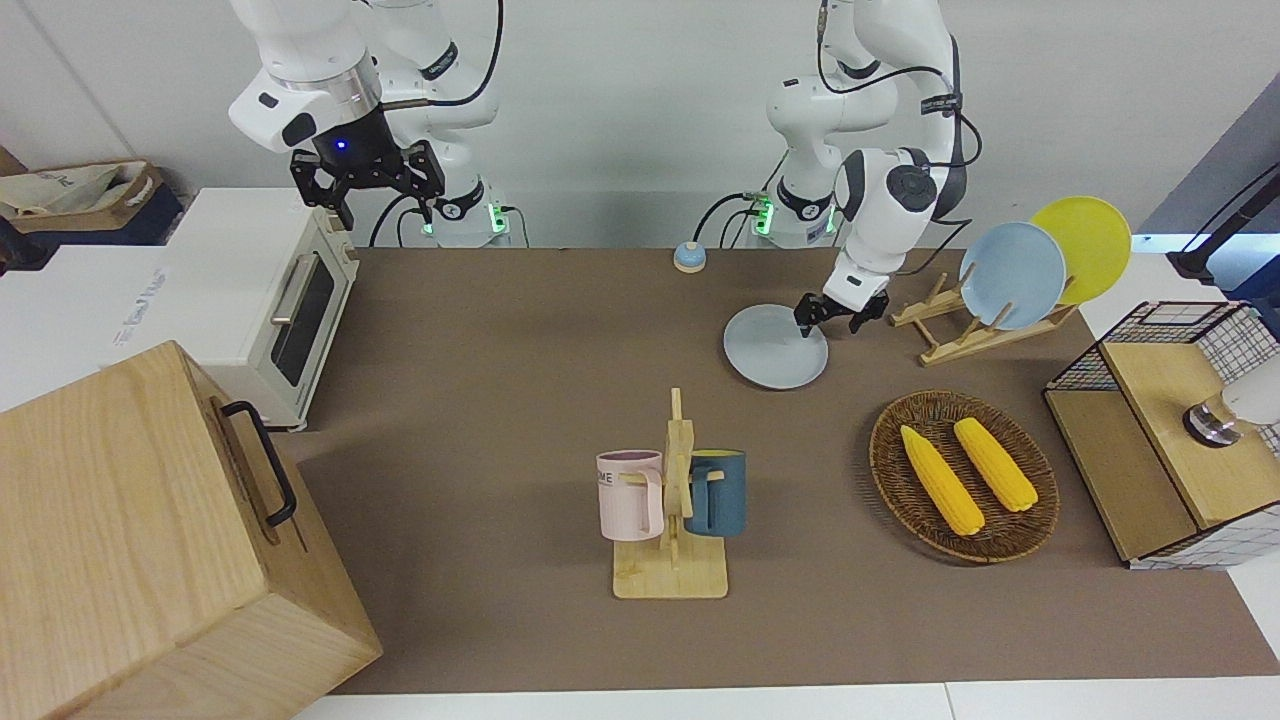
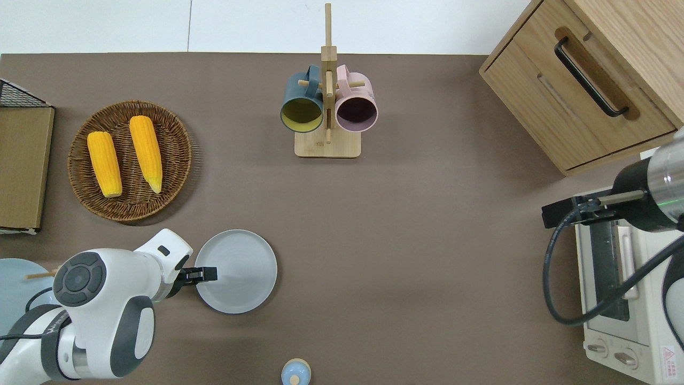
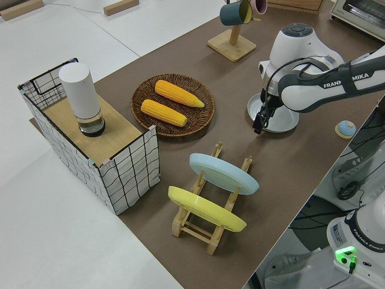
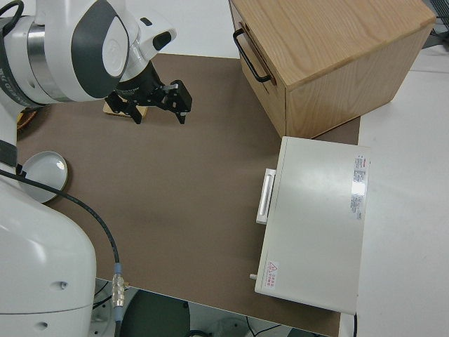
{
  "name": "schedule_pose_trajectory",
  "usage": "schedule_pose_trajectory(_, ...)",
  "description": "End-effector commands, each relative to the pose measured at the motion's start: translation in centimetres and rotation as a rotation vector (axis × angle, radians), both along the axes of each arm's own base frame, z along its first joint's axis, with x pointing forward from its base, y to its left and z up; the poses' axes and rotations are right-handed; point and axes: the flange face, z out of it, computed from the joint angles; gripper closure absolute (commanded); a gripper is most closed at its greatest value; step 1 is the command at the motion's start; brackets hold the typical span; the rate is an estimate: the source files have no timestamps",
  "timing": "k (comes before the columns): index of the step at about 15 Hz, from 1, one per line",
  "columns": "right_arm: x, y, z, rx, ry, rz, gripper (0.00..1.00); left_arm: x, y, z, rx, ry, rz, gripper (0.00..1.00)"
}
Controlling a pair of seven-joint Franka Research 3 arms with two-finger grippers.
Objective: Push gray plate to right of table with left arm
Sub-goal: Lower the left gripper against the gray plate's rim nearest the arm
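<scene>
Low at the rim of the gray plate (image 2: 236, 271), the left gripper (image 2: 206, 275) sits at the plate's edge toward the left arm's end of the table (image 2: 427, 240), its black fingers reaching just over the rim; whether they touch the plate, and how far apart they stand, cannot be made out, and nothing is seen held between them. Sweeping across the overhead view from that end, a wire-sided wooden shelf (image 2: 21, 166) comes first, then a wicker basket (image 2: 176, 133) with two yellow corn cobs (image 2: 145, 152) lying side by side in it, farther from the robots than the plate. The gray plate lies flat on the brown top, near the robots' edge and well apart from the basket. Next comes a small blue knob-shaped object (image 2: 295, 372) at the robots' edge, and a wooden mug rack (image 2: 327, 144) at the farther edge carrying a dark blue mug (image 2: 302, 101) and a pink mug (image 2: 356, 102). Toward the right arm's end stand a wooden cabinet (image 2: 588, 80) and a white toaster oven (image 2: 625, 299). Parked with its fingers spread and empty, the right gripper (image 1: 368, 178) is up in the air.
</scene>
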Motion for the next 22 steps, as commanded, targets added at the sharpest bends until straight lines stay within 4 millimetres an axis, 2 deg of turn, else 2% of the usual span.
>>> schedule_pose_trajectory(1,-0.4,-0.2,0.3,0.007,0.006,-0.004,0.017,-0.2,-0.6,-1.7,-0.013,-0.009,0.003,0.05)
schedule_pose_trajectory(2,-0.4,-0.2,0.3,0.007,0.004,-0.002,0.017,-0.1,-0.8,-2.0,-0.014,-0.008,-0.002,0.08)
schedule_pose_trajectory(3,-0.3,-0.3,0.3,0.007,0.006,-0.004,0.017,-0.1,-0.8,-2.2,-0.014,-0.004,-0.002,0.19)
schedule_pose_trajectory(8,-0.3,-0.3,0.3,0.007,0.004,-0.005,0.017,-0.1,-1.0,-2.3,-0.014,-0.004,0.005,0.91)
schedule_pose_trajectory(9,-0.4,-0.2,0.3,0.007,0.006,-0.002,0.017,0.0,-0.9,-2.2,-0.015,-0.005,0.005,1.00)
schedule_pose_trajectory(20,-0.4,-0.2,0.4,0.007,0.004,-0.002,0.017,0.2,-1.2,-1.9,-0.015,-0.011,0.025,1.00)
schedule_pose_trajectory(22,-0.4,-0.2,0.3,0.007,0.004,-0.002,0.017,0.4,-3.4,-1.8,-0.016,-0.013,0.043,1.00)
